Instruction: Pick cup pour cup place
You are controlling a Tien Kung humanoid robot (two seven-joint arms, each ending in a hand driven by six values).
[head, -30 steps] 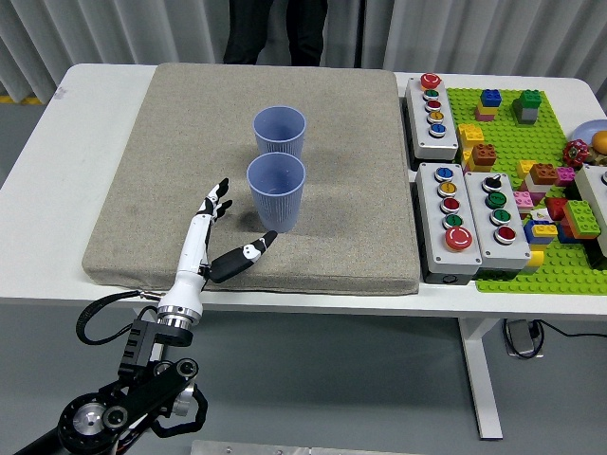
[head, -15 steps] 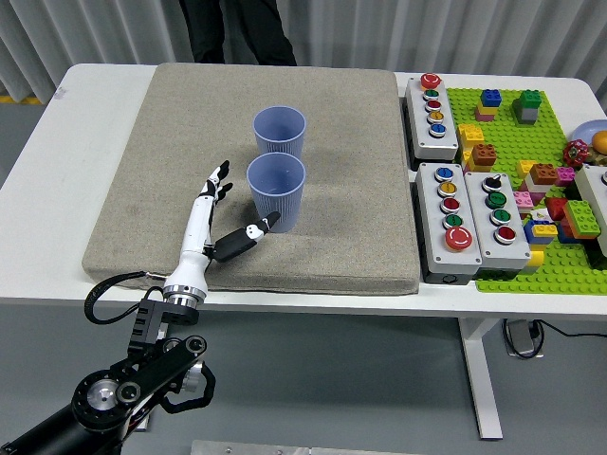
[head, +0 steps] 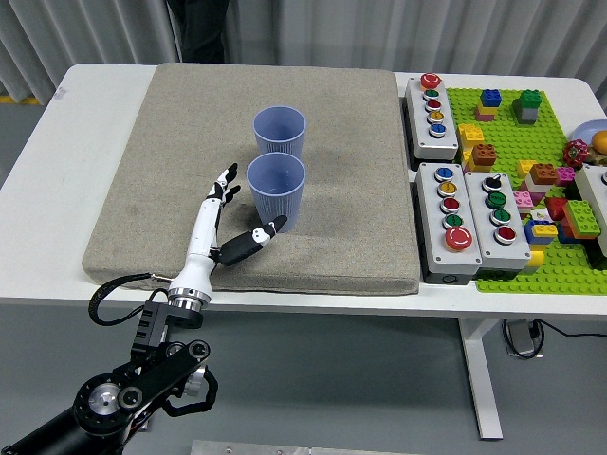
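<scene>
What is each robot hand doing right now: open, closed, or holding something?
Left robot hand: open, fingers spread beside the near cup, holding nothing.
Right robot hand: not in view.

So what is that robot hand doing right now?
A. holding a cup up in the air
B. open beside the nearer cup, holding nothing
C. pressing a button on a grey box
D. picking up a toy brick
B: the left hand is spread open just left of the nearer cup, which stands on the mat.
</scene>
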